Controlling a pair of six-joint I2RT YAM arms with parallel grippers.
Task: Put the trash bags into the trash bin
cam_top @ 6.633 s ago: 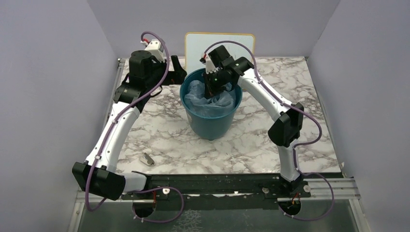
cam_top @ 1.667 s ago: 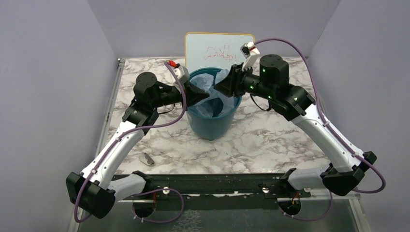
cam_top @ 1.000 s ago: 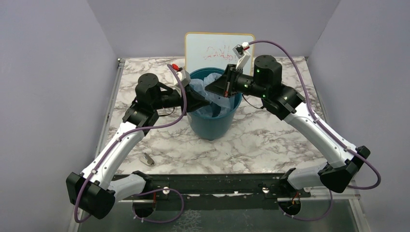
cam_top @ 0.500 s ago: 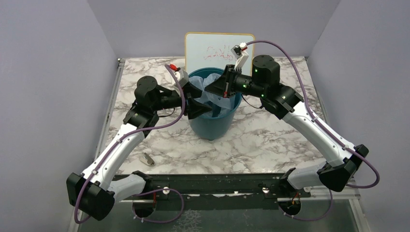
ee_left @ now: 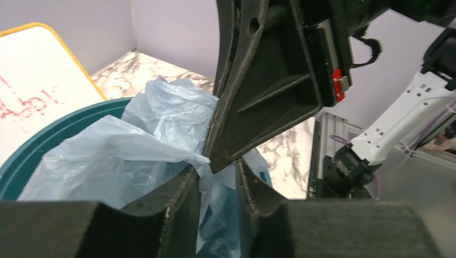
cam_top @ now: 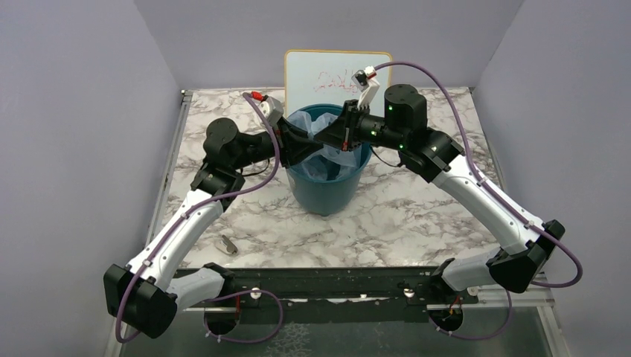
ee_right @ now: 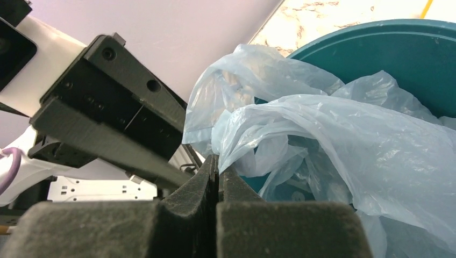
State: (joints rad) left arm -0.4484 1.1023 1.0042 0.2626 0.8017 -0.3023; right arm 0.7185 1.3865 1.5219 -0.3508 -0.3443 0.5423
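Observation:
The teal trash bin (cam_top: 327, 190) stands mid-table with the crinkly light-blue trash bag (cam_top: 324, 125) bunched inside it and rising above the rim. My right gripper (cam_top: 336, 140) reaches over the bin from the right. Its jaws are shut on a fold of the bag (ee_right: 344, 129) at their tips (ee_right: 218, 160). My left gripper (cam_top: 308, 149) comes in over the left rim, jaws partly apart, with a twisted strand of bag film (ee_left: 206, 180) hanging in the gap (ee_left: 216, 171). The right gripper's fingers (ee_left: 258, 97) sit just above the left gripper's tips.
A yellow-framed whiteboard (cam_top: 338, 74) with red scribbles leans on the back wall behind the bin. A small grey object (cam_top: 228, 244) lies on the marble table (cam_top: 417, 216) near the left arm. Walls close in left, right and back.
My left gripper let go of the bag, dipped beside the bin's left rim, then rose and narrowed around a strand of film. The right gripper edged left, still pinching the bag.

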